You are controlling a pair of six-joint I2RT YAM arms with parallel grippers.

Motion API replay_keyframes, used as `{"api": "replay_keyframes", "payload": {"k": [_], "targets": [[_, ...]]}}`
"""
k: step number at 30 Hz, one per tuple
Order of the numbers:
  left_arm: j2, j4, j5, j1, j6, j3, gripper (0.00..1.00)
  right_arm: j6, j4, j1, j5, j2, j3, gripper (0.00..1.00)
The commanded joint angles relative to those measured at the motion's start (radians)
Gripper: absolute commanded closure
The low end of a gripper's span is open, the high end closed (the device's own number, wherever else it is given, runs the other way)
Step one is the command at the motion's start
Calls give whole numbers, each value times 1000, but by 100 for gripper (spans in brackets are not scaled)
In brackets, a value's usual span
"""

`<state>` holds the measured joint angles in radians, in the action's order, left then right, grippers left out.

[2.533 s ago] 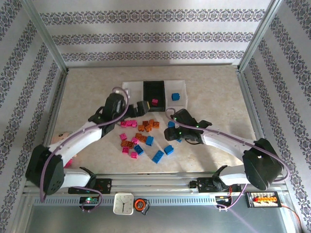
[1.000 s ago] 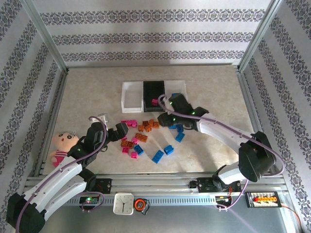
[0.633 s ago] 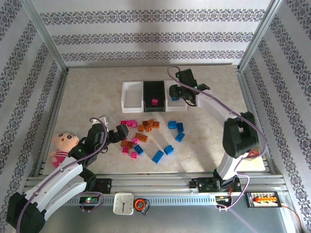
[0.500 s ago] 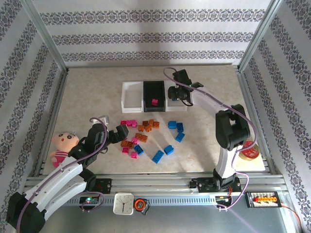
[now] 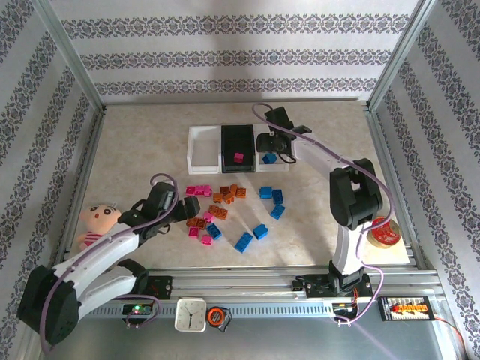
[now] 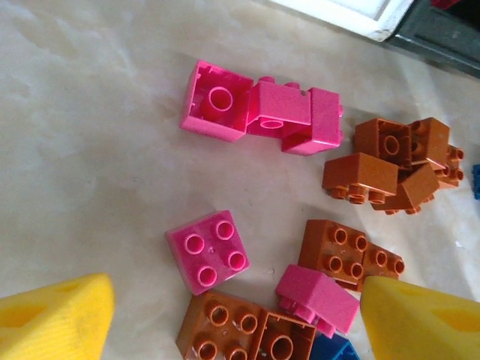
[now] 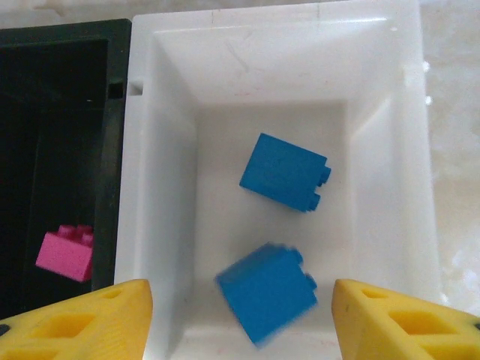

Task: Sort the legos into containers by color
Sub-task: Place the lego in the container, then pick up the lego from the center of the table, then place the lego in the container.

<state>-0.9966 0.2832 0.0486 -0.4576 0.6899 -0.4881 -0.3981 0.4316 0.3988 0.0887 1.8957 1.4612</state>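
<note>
right fingers (image 7: 405,322) spread apart above the white bin (image 7: 161,150) (two blue legos (image 7: 283,172) inside); left fingers (image 6: 424,322) apart over pink legos (image 6: 210,251) on the table (image 6: 90,165).

In the right wrist view, the lower blue brick (image 7: 266,291) inside the white bin (image 7: 161,150) is smeared by blur, its studs unreadable. The black bin (image 7: 67,45) runs off the left edge. In the left wrist view, a blue lego (image 6: 334,350) is cut by the bottom edge and lies partly under a pink brick (image 6: 315,298).

Pink and orange-brown legos (image 6: 345,251) beneath wide-spread left end effector (image 6: 236,300)
</note>
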Motion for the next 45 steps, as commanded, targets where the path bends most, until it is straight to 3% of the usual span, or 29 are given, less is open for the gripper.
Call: {"api": "replay_keyframes", "payload": {"k": [1, 14, 18, 29, 35, 45], "targets": [[-65, -12, 35, 14, -48, -30, 24, -15, -26, 19, -13, -93, -68, 35], [-353, -202, 20, 36, -45, -67, 38, 4, -67, 49, -20, -226, -202, 35], [-401, -211, 25, 36, -43, -70, 48, 6, -73, 52, -15, -250, -225, 35], [-257, -104, 61, 36, -44, -99, 73, -26, -114, 40, 1, -333, -317, 35], [-326, -56, 92, 4, -94, -380, 74, -52, -144, 37, 2, -417, -420, 36], [-880, 23, 73, -32, -193, -1015, 74, -71, -122, 37, 14, -558, -586, 35]]}}
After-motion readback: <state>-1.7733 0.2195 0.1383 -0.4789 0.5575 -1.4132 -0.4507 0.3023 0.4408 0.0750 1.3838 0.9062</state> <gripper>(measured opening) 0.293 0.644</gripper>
